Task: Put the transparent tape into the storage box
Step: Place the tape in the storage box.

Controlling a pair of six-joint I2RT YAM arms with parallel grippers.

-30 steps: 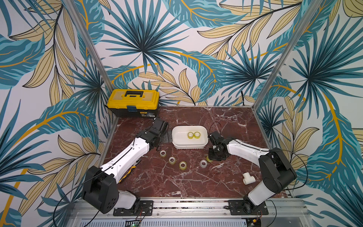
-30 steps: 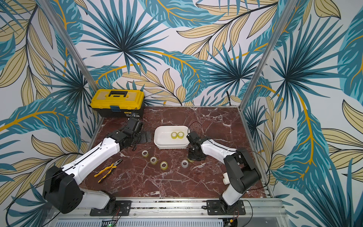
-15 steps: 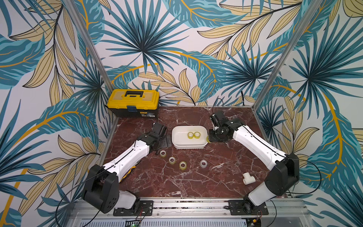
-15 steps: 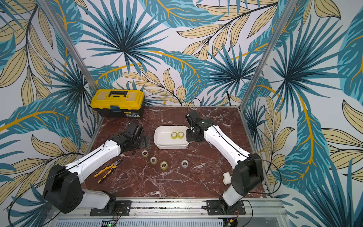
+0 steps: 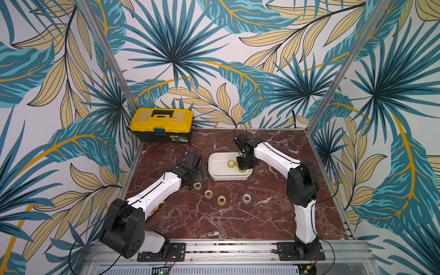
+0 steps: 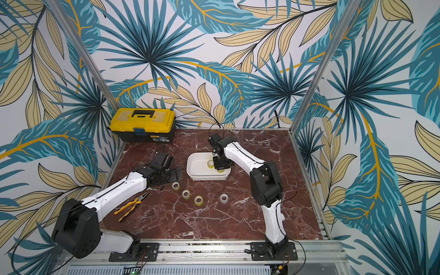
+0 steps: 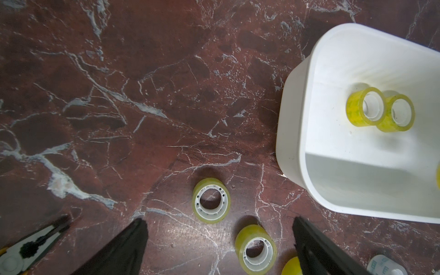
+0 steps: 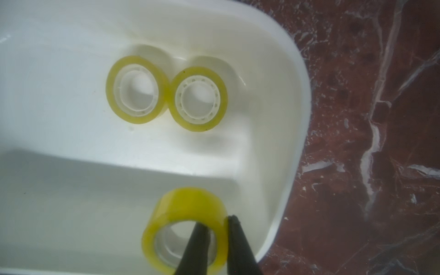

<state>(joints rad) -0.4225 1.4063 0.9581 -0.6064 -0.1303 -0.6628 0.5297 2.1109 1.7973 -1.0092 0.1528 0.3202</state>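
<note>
1. The right gripper [image 8: 215, 222] hung over the right end of the white box [image 8: 71, 171]. It was nearly closed on a yellowish tape roll [image 8: 188, 207], with one finger inside the core and the other against the outer side.
2. That roll was held with its open face up, within the box's outline; whether it touched the floor could not be told.
3. Two more rolls [image 8: 137, 89] [image 8: 198, 98] lay flat in the box, touching each other.
4. The left gripper [image 7: 219, 228] was spread wide and held nothing, low over the table [image 5: 238, 226] just left of the box.
5. Four rolls [image 5: 197, 186] [image 5: 208, 194] [image 5: 222, 199] lay in a loose row on the table in front of the box, the rightmost being a greyer roll [image 5: 246, 198].
6. A yellow toolbox [image 5: 162, 125] stood at the back left, and pliers [image 6: 131, 206] lay beside the left arm.
</note>
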